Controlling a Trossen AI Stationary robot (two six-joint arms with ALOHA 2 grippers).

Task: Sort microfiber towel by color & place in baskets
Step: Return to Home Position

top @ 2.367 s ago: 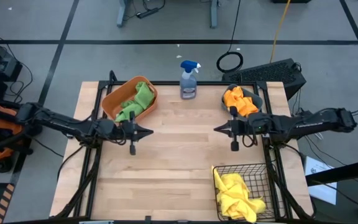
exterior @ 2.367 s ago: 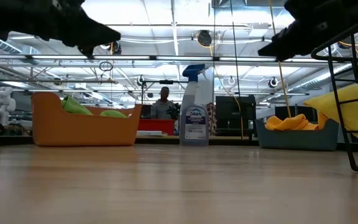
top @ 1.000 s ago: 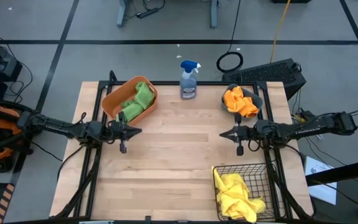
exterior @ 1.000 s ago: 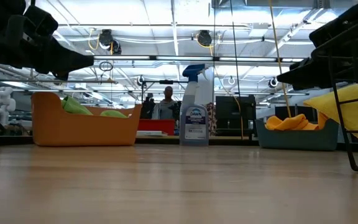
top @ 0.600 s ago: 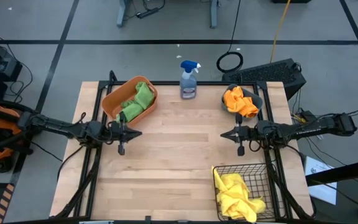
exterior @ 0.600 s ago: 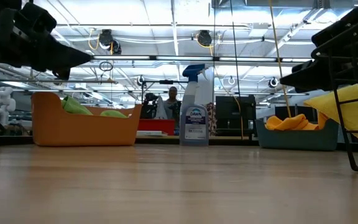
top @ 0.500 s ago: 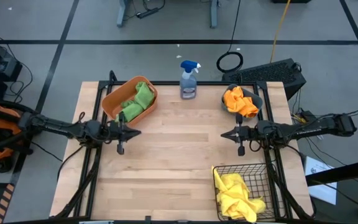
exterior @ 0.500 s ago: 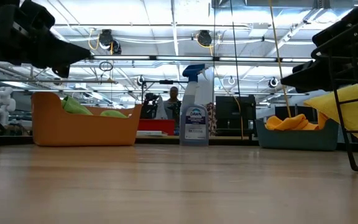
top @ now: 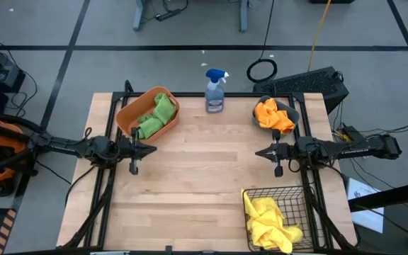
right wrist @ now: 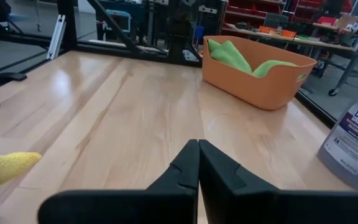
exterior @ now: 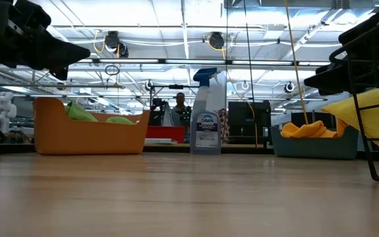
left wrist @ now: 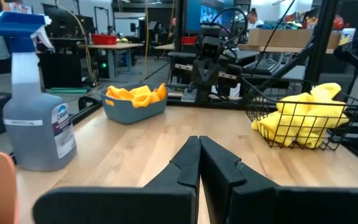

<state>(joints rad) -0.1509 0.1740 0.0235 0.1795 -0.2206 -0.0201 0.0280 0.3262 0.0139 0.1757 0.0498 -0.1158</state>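
At the near right corner of the counter, the black wire basket holds the yellow towels in a heap. Midway back, the left gripper and the right gripper hover over opposite sides, tips facing each other and well apart, each with fingers pressed together on nothing. Along the far edge stand the orange tub holding the green towels, a spray bottle, and the teal bin holding the orange towels.

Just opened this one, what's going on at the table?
Nothing is being handled. The green towels lie in the orange tub, the orange towels in the teal bin, the yellow towels in the wire basket. The left gripper and right gripper hover shut and empty over opposite sides of the table.
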